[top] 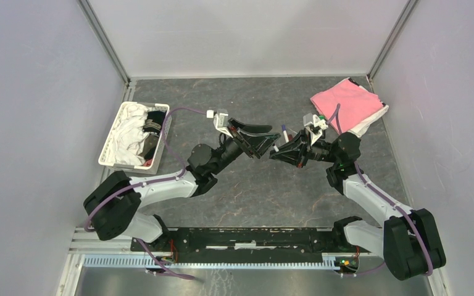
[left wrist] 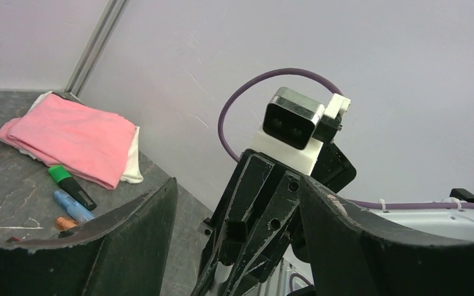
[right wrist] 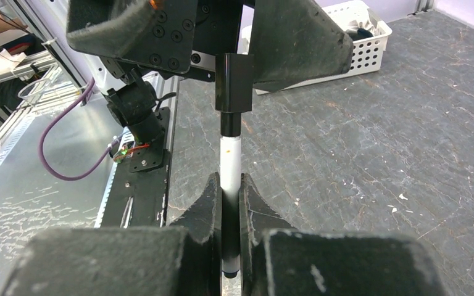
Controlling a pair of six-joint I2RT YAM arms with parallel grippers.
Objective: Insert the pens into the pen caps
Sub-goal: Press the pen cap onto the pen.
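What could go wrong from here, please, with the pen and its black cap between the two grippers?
1. The black cap may be only partly seated: a dark section shows between it and the white pen, so it could drop off.
2. The open left gripper flanks the cap closely; pulling away crookedly could knock it loose.
3. The right gripper pinches only the pen's tail end, so a nudge might swivel it.

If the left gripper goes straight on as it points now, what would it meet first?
The left gripper probably meets the black plastic cap on the thin white pen held by the right gripper; depth is unclear.
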